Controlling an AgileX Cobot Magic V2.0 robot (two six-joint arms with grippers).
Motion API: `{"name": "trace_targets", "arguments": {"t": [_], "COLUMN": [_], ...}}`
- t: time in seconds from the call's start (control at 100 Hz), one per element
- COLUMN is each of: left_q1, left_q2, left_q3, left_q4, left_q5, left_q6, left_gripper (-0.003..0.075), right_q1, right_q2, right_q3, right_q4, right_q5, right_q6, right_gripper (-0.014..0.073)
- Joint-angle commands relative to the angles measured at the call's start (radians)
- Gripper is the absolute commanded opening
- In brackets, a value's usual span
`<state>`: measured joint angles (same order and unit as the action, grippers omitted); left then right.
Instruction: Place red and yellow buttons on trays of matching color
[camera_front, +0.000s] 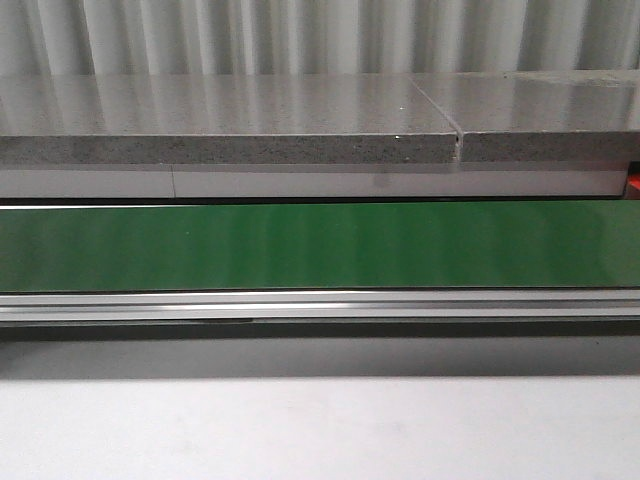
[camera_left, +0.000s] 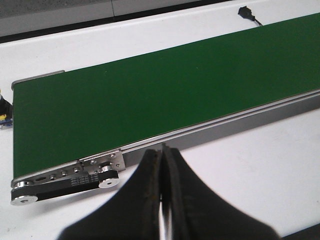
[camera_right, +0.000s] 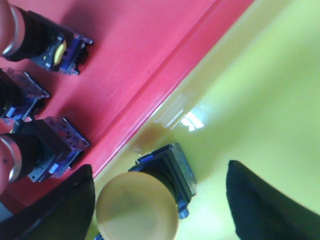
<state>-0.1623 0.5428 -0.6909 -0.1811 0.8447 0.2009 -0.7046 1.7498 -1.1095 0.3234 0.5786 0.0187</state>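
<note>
Right gripper (camera_right: 160, 200) fingers (camera_right: 260, 205) spread wide, gripping nothing; left gripper (camera_left: 163, 150) fingers (camera_left: 150, 195) pressed together, empty. Front view: only the green conveyor belt (camera_front: 320, 245), grey slab (camera_front: 230, 125), white table (camera_front: 320, 430); no arms, trays or buttons. Only the right wrist view shows the yellow tray (camera_right: 260, 90) beside the red tray (camera_right: 130, 55); yellow button (camera_right: 137, 210) lies on the yellow tray, lower centre, between the open fingers, nearer the left one; three red-tray buttons (camera_right: 45, 45) at left edge.
</note>
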Motion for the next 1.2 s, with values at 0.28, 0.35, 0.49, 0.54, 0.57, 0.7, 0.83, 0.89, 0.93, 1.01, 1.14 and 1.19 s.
{"name": "trace_targets", "arguments": {"t": [0.28, 0.35, 0.49, 0.54, 0.57, 0.7, 0.83, 0.89, 0.93, 1.01, 1.14, 1.19], "left_q1": [-0.006, -0.006, -0.006, -0.006, -0.006, -0.006, -0.006, -0.006, -0.006, -0.006, -0.006, -0.006], "left_q2": [0.004, 0.004, 0.004, 0.004, 0.004, 0.004, 0.004, 0.004, 0.004, 0.004, 0.004, 0.004], "left_q3": [-0.025, -0.025, -0.025, -0.025, -0.025, -0.025, -0.025, -0.025, -0.025, -0.025, -0.025, -0.025], "left_q4": [-0.022, -0.022, -0.022, -0.022, -0.022, -0.022, -0.022, -0.022, -0.022, -0.022, -0.022, -0.022], "left_q5": [-0.078, -0.078, -0.078, -0.078, -0.078, -0.078, -0.078, -0.078, -0.078, -0.078, -0.078, -0.078], "left_q6": [-0.004, -0.004, -0.004, -0.004, -0.004, -0.004, -0.004, -0.004, -0.004, -0.004, -0.004, -0.004], "left_gripper": [-0.002, -0.002, -0.002, -0.002, -0.002, -0.002, -0.002, -0.002, -0.002, -0.002, -0.002, -0.002], "right_q1": [-0.001, 0.0, 0.033, 0.056, 0.071, 0.142, 0.201, 0.231, 0.254, 0.302, 0.401, 0.436], "right_q2": [-0.179, -0.225, -0.31, -0.334, -0.347, -0.4, -0.442, -0.455, -0.463, -0.483, -0.519, -0.53], "right_q3": [-0.026, -0.026, -0.026, -0.026, -0.026, -0.026, -0.026, -0.026, -0.026, -0.026, -0.026, -0.026], "right_q4": [-0.034, -0.036, -0.036, -0.036, -0.036, -0.036, -0.039, -0.041, -0.045, -0.046, -0.046, -0.048], "right_q5": [0.007, 0.028, 0.058, 0.064, 0.067, 0.082, 0.114, 0.133, 0.141, 0.15, 0.15, 0.154], "right_q6": [-0.011, -0.019, -0.035, -0.042, -0.048, -0.062, -0.062, -0.063, -0.068, -0.108, -0.15, -0.16], "right_gripper": [0.0561, 0.0558, 0.0414, 0.0318, 0.0241, -0.0004, -0.0066, -0.0067, -0.0067, -0.0067, -0.0067, -0.0067]}}
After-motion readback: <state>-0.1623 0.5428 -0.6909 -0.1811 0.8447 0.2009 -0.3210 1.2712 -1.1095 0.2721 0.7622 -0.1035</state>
